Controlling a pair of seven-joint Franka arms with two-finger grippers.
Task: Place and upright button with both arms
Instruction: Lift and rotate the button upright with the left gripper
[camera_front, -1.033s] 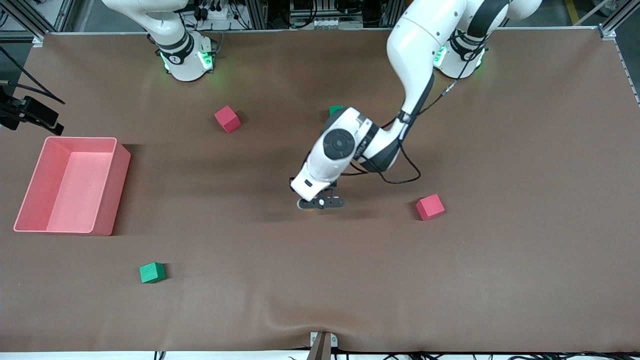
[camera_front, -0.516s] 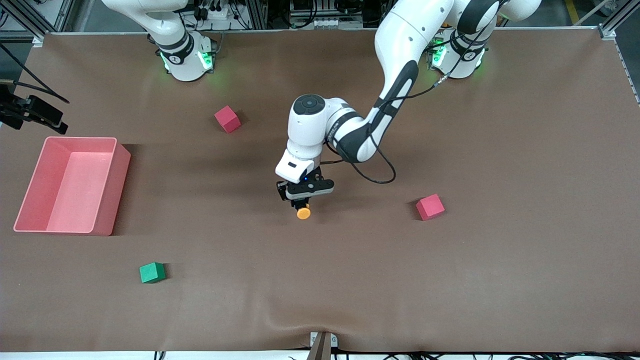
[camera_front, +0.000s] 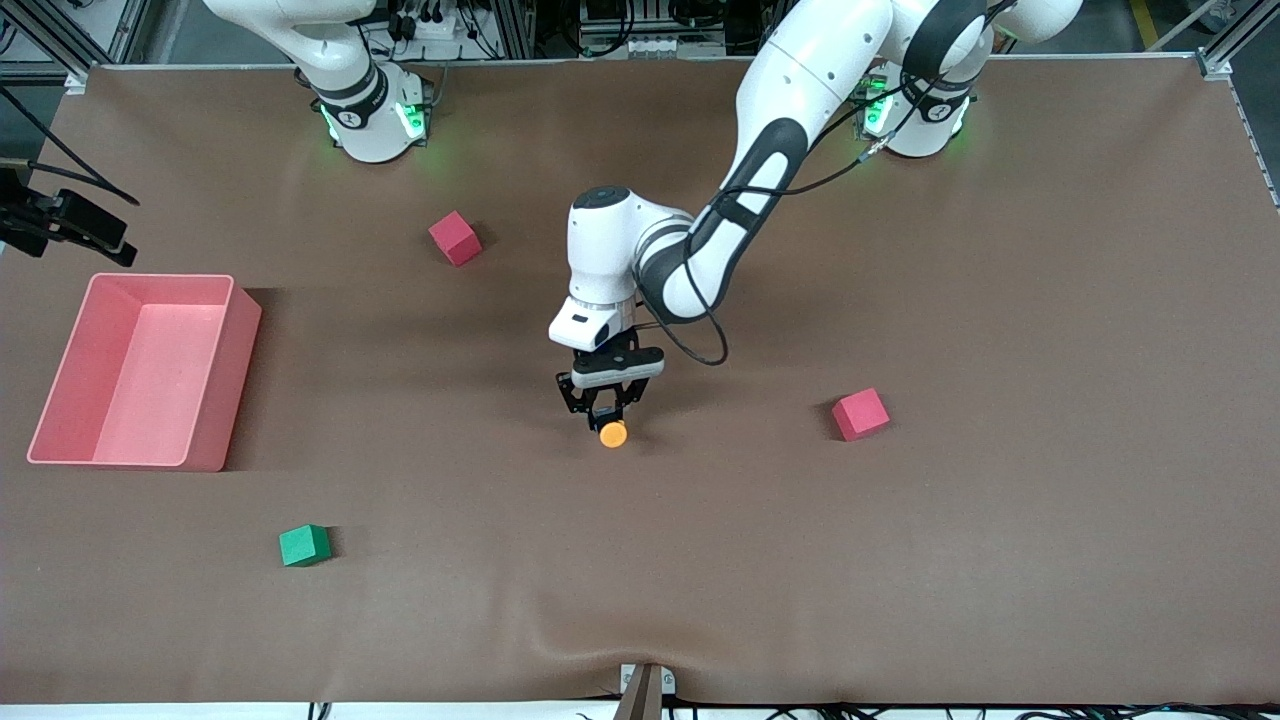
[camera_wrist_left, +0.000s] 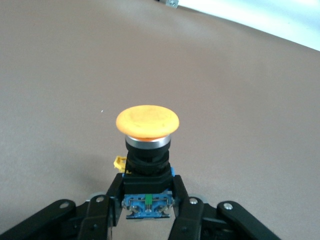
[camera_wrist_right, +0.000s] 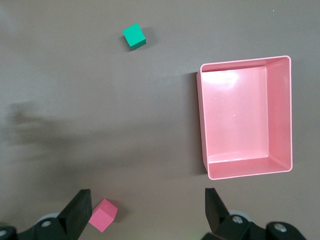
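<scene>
Left wrist view: button (camera_wrist_left: 147, 150) clamped between left fingers (camera_wrist_left: 112, 192).

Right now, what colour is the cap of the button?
Orange; the button's cap shows best in the left wrist view.

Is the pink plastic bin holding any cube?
No, the pink plastic bin shows only bare floor inside; the small green cube lies outside it.
</scene>
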